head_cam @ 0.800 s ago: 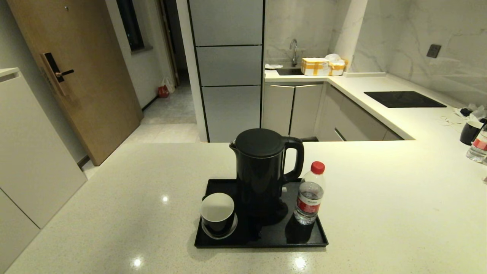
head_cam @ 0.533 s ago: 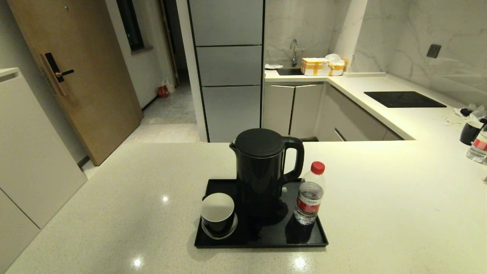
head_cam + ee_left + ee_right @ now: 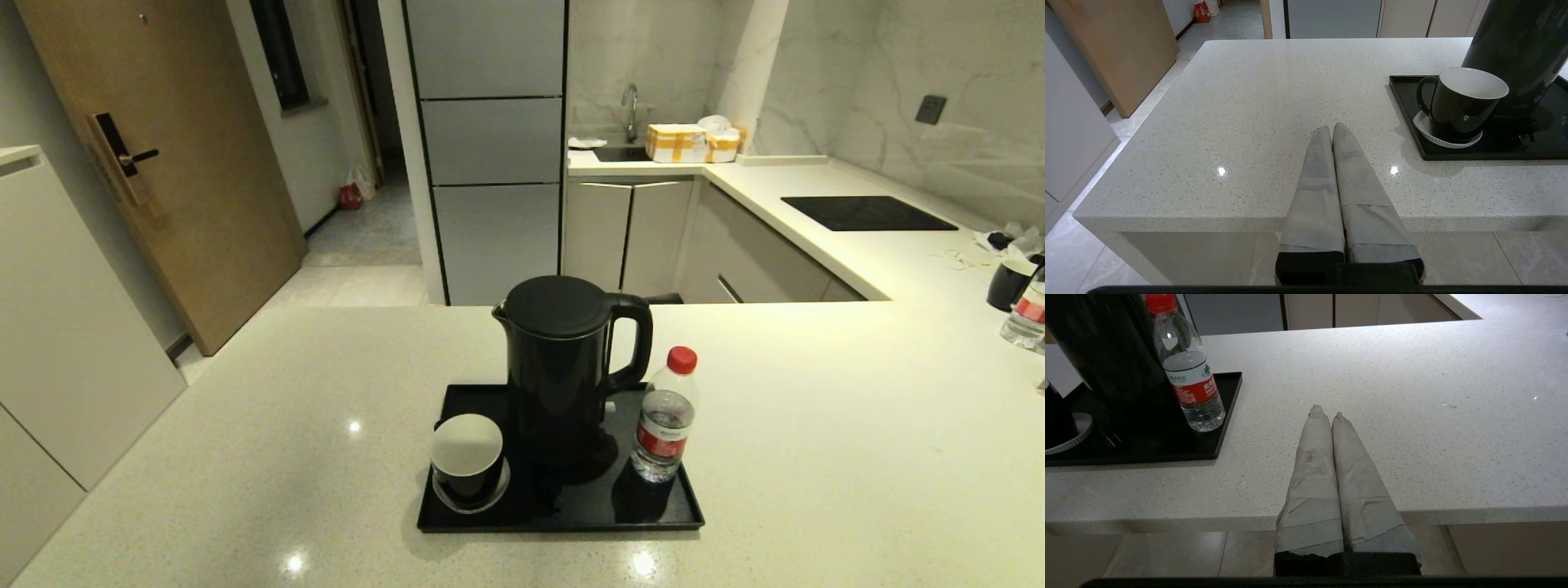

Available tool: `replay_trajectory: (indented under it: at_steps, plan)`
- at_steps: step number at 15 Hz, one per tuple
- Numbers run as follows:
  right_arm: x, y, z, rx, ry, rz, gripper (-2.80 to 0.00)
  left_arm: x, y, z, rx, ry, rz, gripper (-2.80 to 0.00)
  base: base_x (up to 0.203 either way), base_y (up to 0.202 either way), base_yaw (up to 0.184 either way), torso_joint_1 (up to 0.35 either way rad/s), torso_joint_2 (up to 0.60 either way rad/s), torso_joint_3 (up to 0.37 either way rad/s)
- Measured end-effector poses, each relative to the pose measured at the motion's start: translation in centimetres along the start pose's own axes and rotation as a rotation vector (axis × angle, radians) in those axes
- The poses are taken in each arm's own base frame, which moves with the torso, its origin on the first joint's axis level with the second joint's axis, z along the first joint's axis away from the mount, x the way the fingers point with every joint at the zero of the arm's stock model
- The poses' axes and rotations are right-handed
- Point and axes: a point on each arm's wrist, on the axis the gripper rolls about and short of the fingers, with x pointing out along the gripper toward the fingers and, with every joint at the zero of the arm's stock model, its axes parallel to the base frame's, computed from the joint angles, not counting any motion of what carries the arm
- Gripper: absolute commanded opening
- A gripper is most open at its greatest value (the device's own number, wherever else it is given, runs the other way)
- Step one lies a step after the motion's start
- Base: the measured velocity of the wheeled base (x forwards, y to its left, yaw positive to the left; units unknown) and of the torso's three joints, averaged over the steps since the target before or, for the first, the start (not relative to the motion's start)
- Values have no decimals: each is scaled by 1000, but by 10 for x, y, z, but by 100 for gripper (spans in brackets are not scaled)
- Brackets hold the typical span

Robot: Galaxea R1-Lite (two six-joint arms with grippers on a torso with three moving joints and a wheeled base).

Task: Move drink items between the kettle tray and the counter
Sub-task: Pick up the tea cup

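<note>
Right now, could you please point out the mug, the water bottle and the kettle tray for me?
mug (image 3: 466, 447), head view, white interior.
water bottle (image 3: 663, 441), head view, red label.
kettle tray (image 3: 563, 523), head view, near rim.

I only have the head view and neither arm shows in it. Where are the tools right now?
Observer: The left tool is shut, low at the counter's near edge, left of the kettle tray.
Operator: And the right one?
Observer: The right tool is also shut, at the near edge right of the tray, short of the water bottle.
Operator: Which way does the mug handle face?
Observer: The mug's handle points toward the left tool's side; a white coaster lies under the mug.
</note>
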Motion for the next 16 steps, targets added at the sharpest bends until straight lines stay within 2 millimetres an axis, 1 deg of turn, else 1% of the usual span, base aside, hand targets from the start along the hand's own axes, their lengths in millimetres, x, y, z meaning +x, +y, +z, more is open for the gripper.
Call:
replay_trajectory:
  at_steps: [16]
  plan:
    - [0,0,0,2,1,1,-280,0,0,0,2,0,1,-280,0,0,0,0,0,0]
